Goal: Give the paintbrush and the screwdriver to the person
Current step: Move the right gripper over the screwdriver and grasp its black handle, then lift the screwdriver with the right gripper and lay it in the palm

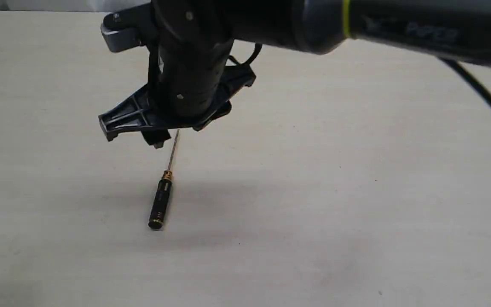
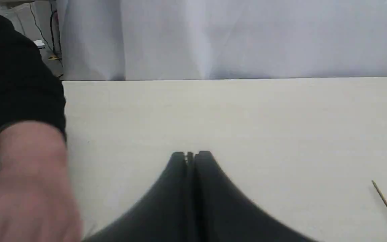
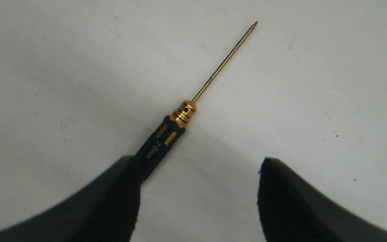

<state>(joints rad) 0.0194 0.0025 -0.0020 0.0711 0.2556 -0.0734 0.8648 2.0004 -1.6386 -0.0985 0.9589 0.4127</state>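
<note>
Closest to the lens was the right arm [image 1: 399, 30], a big blurry black bar across the 12 o'clock edge of the exterior view, reaching past the middle.

Now the bit that matters. The screwdriver [image 1: 162, 196] was flat on the table [image 1: 356, 192], long axis running pretty much 6 to 12. The handle end was at 6 and the tip at 12, tucked behind the right gripper [image 3: 197, 168]. So that gripper hung at 12 o'clock from the handle, over the shaft end rather than the fat part. Its fingers were spread wide, holding nothing.

On the right wrist cam the handle's back end went out of sight behind one finger [image 3: 119, 201]. The shaft pointed away at a slant, so the gap between the fingers was mostly bare table. My read: it'd need to shift toward the handle and twist a bit so the fingers close across the axis, not along it.

The left gripper [image 2: 190, 155] was pinched together on nothing, and only the shaft poked into the edge of its view. So the right arm was clearly the nearer one. The person's hand [image 2: 29, 185], black sleeve [image 2: 12, 84], sat blurry near the left gripper. The paintbrush wasn't in any view.
</note>
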